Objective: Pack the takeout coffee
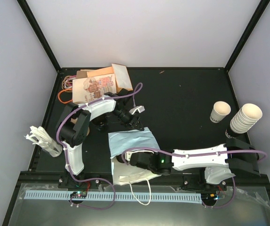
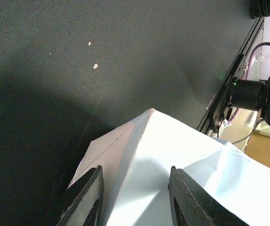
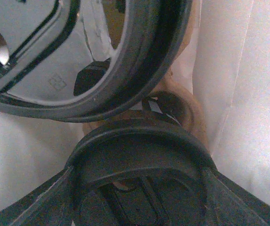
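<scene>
Paper of a white takeout bag [image 2: 172,141] rises as a folded ridge between the left pincer's [image 2: 135,188] parted fingers; whether they grip it is unclear. Only the right wrist view shows inside the bag. There the right pincer [image 3: 142,188] clamps the takeout coffee [image 3: 139,146], black lid facing the camera, cup body hidden beyond, above a brown pulp carrier [image 3: 196,113]. The top view hides the coffee.

Matte black tabletop [image 1: 186,94] across centre of top view, faintly speckled. Plain pale lavender-white walls [image 1: 144,28] on far side and both flanks. Black corner posts [image 1: 38,33] slanting in from upper left and upper right. Soft even light, gentle shadows. Grey metal ledge [image 1: 248,207] along bottom edge.
</scene>
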